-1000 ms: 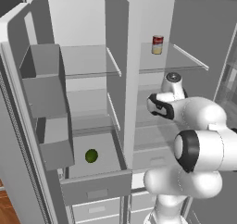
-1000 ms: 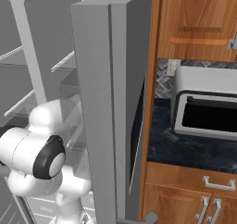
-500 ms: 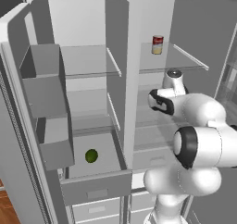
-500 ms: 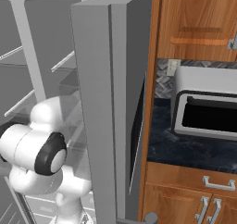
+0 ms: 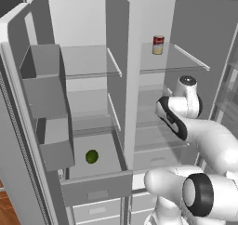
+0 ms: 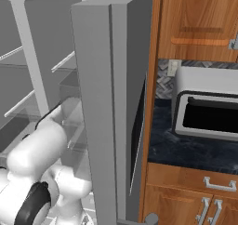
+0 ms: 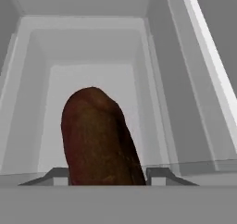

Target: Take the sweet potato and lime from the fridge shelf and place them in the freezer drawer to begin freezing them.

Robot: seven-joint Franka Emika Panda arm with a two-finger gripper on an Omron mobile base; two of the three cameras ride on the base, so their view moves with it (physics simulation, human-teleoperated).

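While half-spread, fingers [image 7: 153, 174] flank the sweet potato [image 7: 98, 135].

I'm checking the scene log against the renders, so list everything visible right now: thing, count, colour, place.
lime: 1, dark green, in the open freezer drawer.
freezer drawer: 1, grey, pulled out at the fridge's lower left.
sweet potato: 1, reddish-brown, between the gripper's fingertips in the hand view.
can: 1, red and white, upper right fridge shelf.
fridge door: 1, grey, open, beside the wooden cabinets.
toaster oven: 1, pale grey, on the dark counter.
cabinet drawer handle: 1, silver, below the counter.
gripper: 1, dark tips, reaching into the fridge's right side, half-open around the sweet potato.
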